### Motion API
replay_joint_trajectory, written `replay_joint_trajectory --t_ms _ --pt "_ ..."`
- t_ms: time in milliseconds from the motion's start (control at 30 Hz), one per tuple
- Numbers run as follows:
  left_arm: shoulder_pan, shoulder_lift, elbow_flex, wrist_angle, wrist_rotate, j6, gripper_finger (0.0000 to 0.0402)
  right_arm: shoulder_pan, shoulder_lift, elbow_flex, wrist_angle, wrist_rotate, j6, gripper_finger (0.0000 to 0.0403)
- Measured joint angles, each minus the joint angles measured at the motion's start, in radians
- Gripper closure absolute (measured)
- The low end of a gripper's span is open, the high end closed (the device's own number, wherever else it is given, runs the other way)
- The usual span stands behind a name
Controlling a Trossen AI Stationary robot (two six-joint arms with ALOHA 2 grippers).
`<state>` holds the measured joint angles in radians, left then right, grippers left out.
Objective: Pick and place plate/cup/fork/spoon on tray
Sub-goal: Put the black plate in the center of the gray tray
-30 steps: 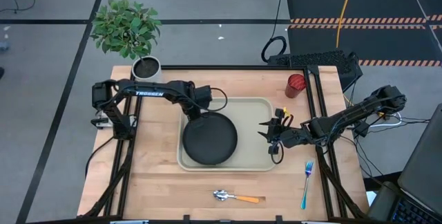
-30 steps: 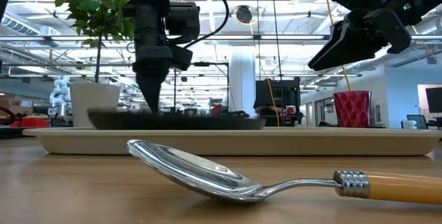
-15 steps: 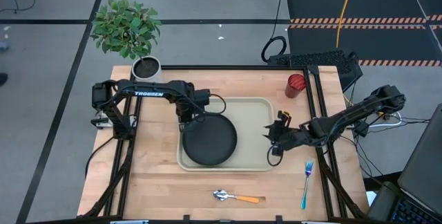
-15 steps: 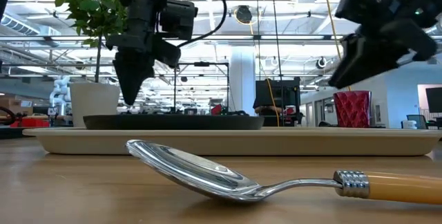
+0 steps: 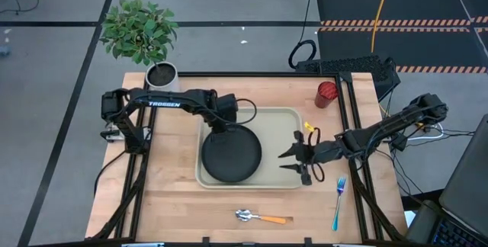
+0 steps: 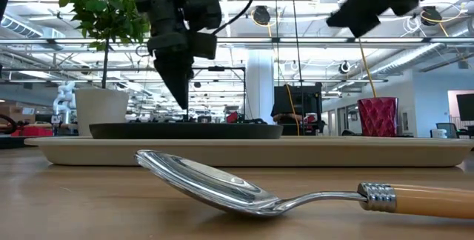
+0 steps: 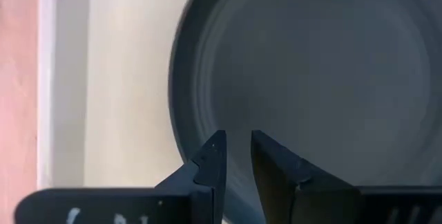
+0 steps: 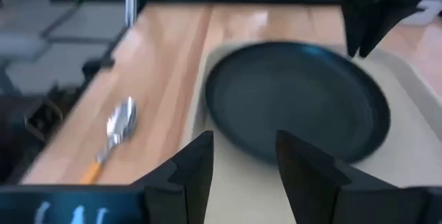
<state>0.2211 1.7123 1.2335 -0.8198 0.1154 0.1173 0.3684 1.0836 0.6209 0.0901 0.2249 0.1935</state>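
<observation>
Beside the tray (image 5: 286, 129), a potted plant (image 5: 141, 33) stands clear.

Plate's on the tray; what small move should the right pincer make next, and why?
Probably swing the part-open right pincer left over the tray toward the plate's right edge. The plate already rests on the tray; spoon and cup remain off it.

Plate (image 5: 231, 153) on tray's (image 5: 284, 129) left half, cup (image 5: 327, 93) behind, spoon (image 5: 261, 217) in front, fork (image 5: 338, 203) front-right
</observation>
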Motion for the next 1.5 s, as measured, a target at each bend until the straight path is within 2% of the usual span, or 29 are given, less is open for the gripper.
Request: replay_joint_trajectory --t_ms 167,333,400,500,567,667,733,800,900,933,1000,1067,1167,1267,1367,1500 --pt "-0.019 -0.017 0.001 0.02 -0.001 0.006 0.0332 -0.028 0.0 -0.001 0.14 0.013 -0.062 0.0254" --pt "-0.069 -0.054 0.001 0.269 0.0 0.086 0.0332 -0.054 0.0 -0.054 0.501 0.01 -0.225 0.0254" --pt "-0.083 -0.073 -0.003 0.309 0.0 0.122 0.0332 -0.059 0.0 -0.062 0.602 0.01 -0.264 0.0254" --pt "-0.095 -0.133 -0.003 0.417 0.013 0.172 0.0332 -0.062 -0.006 -0.067 0.63 -0.009 -0.271 0.0254" --pt "-0.099 -0.177 -0.002 0.501 0.079 0.191 0.0332 -0.062 -0.004 -0.067 0.638 -0.015 -0.291 0.0254" --pt "-0.106 -0.251 -0.016 0.584 0.165 0.194 0.0332 -0.066 -0.004 -0.067 0.633 0.031 -0.29 0.0254" --pt "-0.113 -0.288 -0.039 0.662 0.185 0.176 0.0332 -0.067 -0.006 -0.067 0.612 0.076 -0.285 0.0254" --pt "-0.115 -0.34 -0.098 0.649 0.191 0.159 0.0332 -0.067 -0.007 -0.066 0.572 0.129 -0.262 0.0254" --pt "-0.122 -0.405 -0.208 0.699 0.185 0.099 0.0332 -0.067 -0.019 -0.066 0.413 0.258 -0.222 0.0254" --pt "-0.122 -0.431 -0.256 0.697 0.175 0.074 0.0332 -0.071 -0.027 -0.063 0.337 0.284 -0.203 0.0254" --pt "-0.133 -0.48 -0.357 0.791 0.144 0.029 0.0332 -0.085 -0.038 -0.046 0.198 0.32 -0.135 0.0254" --pt "-0.144 -0.543 -0.481 0.89 0.121 -0.006 0.0332 -0.112 -0.02 -0.022 0.153 0.319 -0.059 0.0254" --pt "-0.167 -0.61 -0.645 1.154 0.084 -0.027 0.0332 -0.14 0.036 -0.013 0.129 0.268 0.008 0.0254" --pt "-0.18 -0.649 -0.758 1.361 0.02 -0.041 0.0332 -0.172 0.12 0.024 0.131 0.233 0.034 0.0254" --pt "-0.18 -0.672 -0.818 1.434 -0.02 -0.072 0.0332 -0.202 0.235 0.096 0.134 0.184 0.049 0.0255" --pt "-0.195 -0.674 -0.832 1.409 -0.027 -0.099 0.0332 -0.23 0.392 0.259 0.033 0.141 0.016 0.0255"
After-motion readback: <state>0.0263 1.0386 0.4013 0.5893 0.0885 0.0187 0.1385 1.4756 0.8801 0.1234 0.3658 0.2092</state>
